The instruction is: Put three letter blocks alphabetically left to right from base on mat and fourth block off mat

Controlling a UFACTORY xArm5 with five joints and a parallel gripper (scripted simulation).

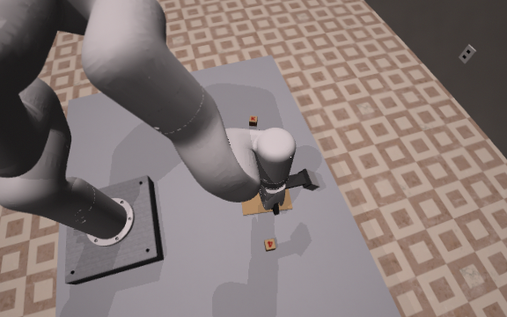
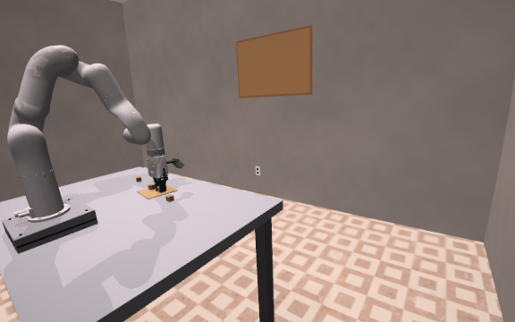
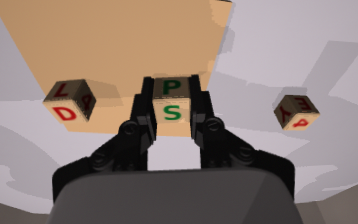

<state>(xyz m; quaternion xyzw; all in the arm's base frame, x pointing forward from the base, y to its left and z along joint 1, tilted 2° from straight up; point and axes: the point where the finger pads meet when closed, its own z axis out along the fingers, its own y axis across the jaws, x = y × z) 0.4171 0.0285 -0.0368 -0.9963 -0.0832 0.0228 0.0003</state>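
Lettered block [image 2: 157,189] [image 3: 172,112], probably light and stiff, pinched by the gripper [image 1: 275,209] [image 2: 161,188] [image 3: 172,89]; its flat opposite sides should give firm hold.

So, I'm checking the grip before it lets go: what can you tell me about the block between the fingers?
The block is a small, wood-coloured cube. It has a green S on its pale top and a green P on a darker side. The fingers grip two opposite sides. It sits level at the mat; contact beneath is unclear.
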